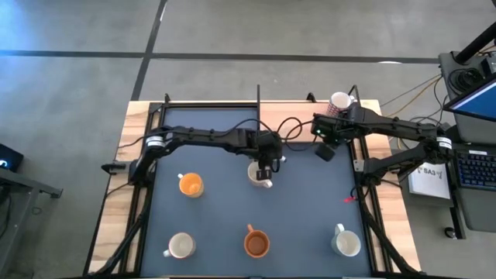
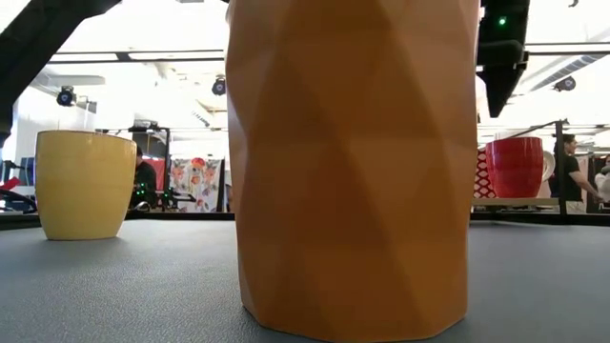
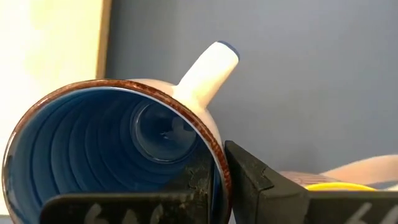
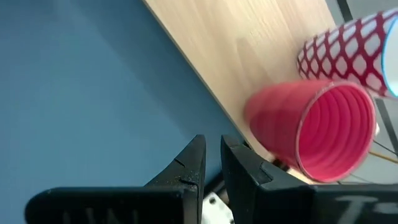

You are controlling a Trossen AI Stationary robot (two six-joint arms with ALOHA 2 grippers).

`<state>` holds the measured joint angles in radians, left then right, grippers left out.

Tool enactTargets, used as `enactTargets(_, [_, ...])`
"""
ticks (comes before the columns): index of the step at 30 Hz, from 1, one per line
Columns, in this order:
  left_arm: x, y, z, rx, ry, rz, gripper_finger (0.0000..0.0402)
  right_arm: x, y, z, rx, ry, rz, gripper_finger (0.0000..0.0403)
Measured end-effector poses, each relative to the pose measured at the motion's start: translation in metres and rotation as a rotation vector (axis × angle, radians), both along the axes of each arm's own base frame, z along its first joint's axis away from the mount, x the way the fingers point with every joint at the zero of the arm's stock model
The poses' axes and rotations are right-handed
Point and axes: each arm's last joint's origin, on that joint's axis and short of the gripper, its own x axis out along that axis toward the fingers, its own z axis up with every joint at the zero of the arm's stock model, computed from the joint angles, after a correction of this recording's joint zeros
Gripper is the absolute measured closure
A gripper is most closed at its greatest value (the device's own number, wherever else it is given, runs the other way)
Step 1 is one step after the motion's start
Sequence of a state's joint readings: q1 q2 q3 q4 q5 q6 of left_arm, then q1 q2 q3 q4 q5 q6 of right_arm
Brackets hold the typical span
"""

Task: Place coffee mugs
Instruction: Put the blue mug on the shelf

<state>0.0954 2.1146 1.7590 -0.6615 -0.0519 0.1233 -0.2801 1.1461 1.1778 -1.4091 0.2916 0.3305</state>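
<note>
My left gripper (image 1: 265,168) is at the middle of the blue mat, shut on a mug that is white outside and blue inside (image 3: 112,143), with a brown rim and a stubby handle (image 3: 208,68). My right gripper (image 4: 212,160) hovers shut over the mat's far right part (image 1: 325,149) and holds nothing. A red mug (image 4: 311,127) and a red-and-white patterned mug (image 4: 348,46) stand on the wooden edge beyond it (image 1: 339,101). On the mat stand a yellow-orange mug (image 1: 191,184), an orange-brown mug (image 1: 256,243) and two white mugs (image 1: 180,246) (image 1: 346,242). My left gripper holds the mug by its brown rim (image 3: 219,163), beside the handle, one finger (image 3: 193,180) inside the cup and the other finger (image 3: 255,177) outside. The fingers come from above, pointing down. Whether the mug's base is on the mat cannot be told.
The orange-brown mug (image 2: 348,162) fills the low view and hides the held mug; the yellow-orange mug (image 2: 84,183) and the red mug (image 2: 515,167) show beside it. A black frame rail (image 1: 256,105) lines the mat's far edge. Cables lie near the far rail.
</note>
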Motion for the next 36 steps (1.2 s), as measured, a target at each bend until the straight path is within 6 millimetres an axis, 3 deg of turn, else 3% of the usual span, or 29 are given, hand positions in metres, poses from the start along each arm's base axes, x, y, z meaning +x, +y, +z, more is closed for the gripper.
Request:
enactTargets(11, [0.006, -0.002, 0.031, -0.011, -0.067, -0.050, 0.0386, -0.013, 0.003, 0.003, 0.006, 0.102, -0.015, 0.0364])
enactTargets(27, [0.014, 0.020, -0.008, -0.077, 0.028, -0.011, 0.0387, -0.040, 0.012, 0.022, 0.008, -0.041, -0.035, 0.0364])
enactTargets(36, [0.014, 0.021, -0.010, -0.083, 0.036, -0.001, 0.0378, -0.041, 0.012, 0.023, 0.003, -0.058, -0.035, 0.0364])
